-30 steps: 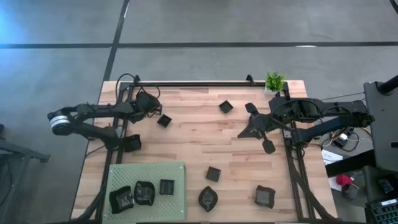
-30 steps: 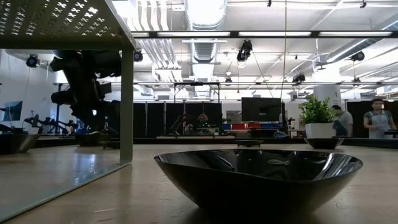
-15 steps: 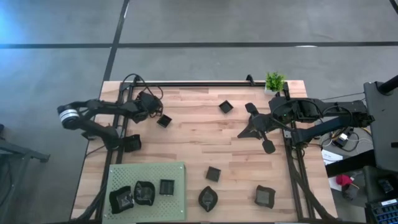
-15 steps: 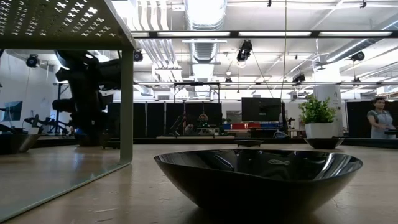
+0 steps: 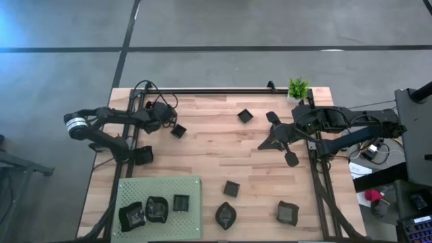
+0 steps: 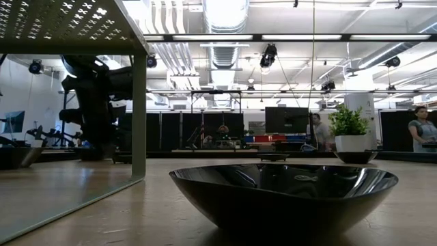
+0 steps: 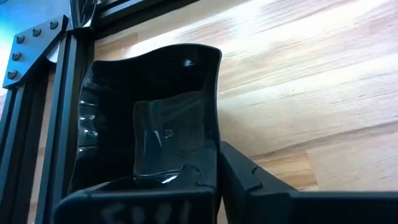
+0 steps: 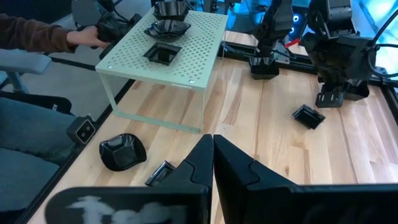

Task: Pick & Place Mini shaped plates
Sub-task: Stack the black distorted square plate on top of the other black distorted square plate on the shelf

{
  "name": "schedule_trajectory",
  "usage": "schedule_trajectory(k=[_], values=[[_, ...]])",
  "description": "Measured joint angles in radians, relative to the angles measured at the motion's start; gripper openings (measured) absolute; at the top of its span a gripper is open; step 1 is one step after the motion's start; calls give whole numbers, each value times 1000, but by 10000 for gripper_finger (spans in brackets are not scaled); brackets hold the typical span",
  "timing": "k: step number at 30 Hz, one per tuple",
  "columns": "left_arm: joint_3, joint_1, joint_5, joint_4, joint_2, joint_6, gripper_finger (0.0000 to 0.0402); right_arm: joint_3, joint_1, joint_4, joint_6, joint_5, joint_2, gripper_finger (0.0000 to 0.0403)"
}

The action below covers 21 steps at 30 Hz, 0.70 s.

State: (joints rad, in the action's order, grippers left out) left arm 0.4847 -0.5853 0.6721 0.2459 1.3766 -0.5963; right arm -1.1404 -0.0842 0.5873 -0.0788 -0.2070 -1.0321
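Toward the upper left of the overhead frame, the left gripper (image 5: 169, 126) has just snapped its jaws shut on a small black dish (image 7: 149, 118) after standing partly open a second ago — so the pick looks made, and a lift and carry to the green perforated mat (image 5: 160, 185) at lower left should follow. Three dishes (image 5: 154, 208) already sit on that mat; others lie scattered across the wooden table (image 5: 209, 158), one (image 5: 245, 116) near the top centre. The grasp sits close to the black frame rail (image 7: 37, 124) at the table's left edge — little room there, more toward the middle. At right, the right gripper (image 5: 268, 143) waits, jaws closed and empty.
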Motion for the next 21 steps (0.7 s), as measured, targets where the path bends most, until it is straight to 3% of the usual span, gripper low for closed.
schedule_trajectory(k=[11,21], values=[[38,18,-60,60,-64,39,0,0,0,0,0,0,0,8],[146,149,-56,251,-230,68,0,0,0,0,-11,0,0,9]])
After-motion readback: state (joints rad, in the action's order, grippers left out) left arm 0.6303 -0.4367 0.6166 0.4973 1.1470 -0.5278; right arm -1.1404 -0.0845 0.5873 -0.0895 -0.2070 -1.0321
